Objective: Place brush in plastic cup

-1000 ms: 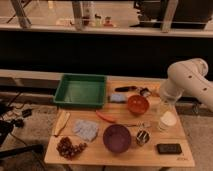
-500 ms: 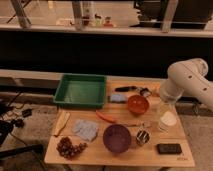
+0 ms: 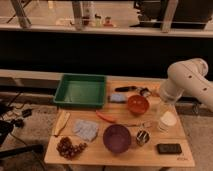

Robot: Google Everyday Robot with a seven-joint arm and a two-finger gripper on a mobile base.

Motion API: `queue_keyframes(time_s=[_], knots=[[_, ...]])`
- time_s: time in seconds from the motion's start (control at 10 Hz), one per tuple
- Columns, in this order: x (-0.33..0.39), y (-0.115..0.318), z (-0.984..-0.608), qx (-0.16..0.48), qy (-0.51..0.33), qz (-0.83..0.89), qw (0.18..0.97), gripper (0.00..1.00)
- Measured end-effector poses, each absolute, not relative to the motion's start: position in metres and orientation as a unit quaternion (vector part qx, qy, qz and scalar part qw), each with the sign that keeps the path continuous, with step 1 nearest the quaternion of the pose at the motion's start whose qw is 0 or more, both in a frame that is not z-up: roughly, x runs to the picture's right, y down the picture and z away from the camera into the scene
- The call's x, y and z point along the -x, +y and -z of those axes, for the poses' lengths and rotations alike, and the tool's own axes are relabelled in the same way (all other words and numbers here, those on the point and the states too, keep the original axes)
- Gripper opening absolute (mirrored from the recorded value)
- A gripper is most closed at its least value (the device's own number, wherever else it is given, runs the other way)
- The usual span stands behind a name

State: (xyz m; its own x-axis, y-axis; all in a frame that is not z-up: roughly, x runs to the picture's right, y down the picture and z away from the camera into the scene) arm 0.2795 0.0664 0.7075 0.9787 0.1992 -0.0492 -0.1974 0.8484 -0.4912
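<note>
While agape — pincer above cup

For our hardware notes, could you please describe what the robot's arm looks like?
The arm is white, built of thick, rounded tubular segments with smooth, bulbous joints; no cables show, but small dark dots do. Its tool, just above the cup, cannot be made out in detail.

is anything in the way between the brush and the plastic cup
The orange bowl sits between the brush and the plastic cup, partly on that line; the hand hangs just above the cup.
</note>
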Motion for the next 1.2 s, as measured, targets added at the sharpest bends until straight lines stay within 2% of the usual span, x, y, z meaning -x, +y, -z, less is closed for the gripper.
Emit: queue_keyframes(time_s=[1.2], knots=[[-0.2782,0.0637,-0.7161,0.255,-0.001,-0.117,0.96,0.8]])
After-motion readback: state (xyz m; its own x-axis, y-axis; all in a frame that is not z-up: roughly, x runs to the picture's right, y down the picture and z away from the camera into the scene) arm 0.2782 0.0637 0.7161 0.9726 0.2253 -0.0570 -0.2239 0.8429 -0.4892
